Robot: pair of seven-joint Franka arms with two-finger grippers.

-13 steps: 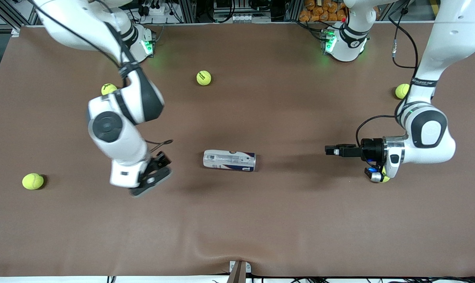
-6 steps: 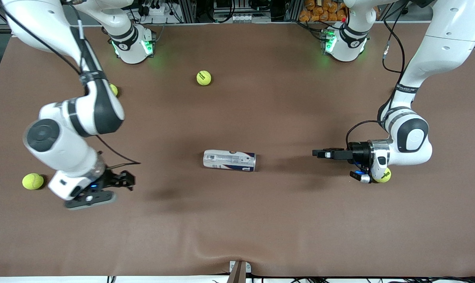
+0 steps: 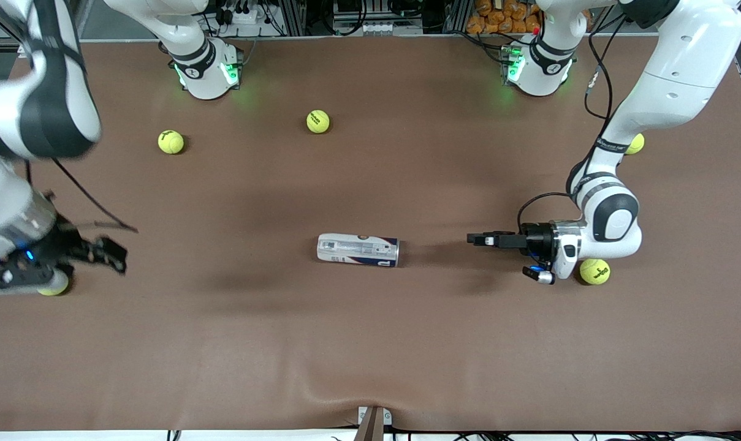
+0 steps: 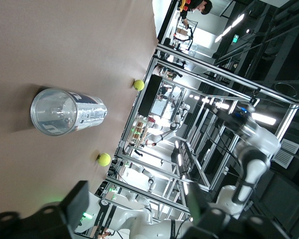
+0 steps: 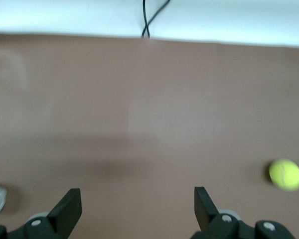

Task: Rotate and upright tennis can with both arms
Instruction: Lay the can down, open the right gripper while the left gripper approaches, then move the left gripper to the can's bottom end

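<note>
The can [image 3: 358,250] lies on its side mid-table, its open silver rim toward the left arm's end, its other end toward the right arm's; no tennis ball touches it. To upright it well, each gripper should probably meet one end squarely along the can's axis, so that it pivots rather than rolls. The left gripper [image 3: 482,239], level with the rim but apart from it, and the right gripper [image 3: 103,254], well apart, both stand with fingers spread and hold nothing.

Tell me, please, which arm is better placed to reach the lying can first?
Probably the left. Its pincer points at the open end of the tennis can, level with it. The right pincer sits at the table's edge, farther off.
</note>
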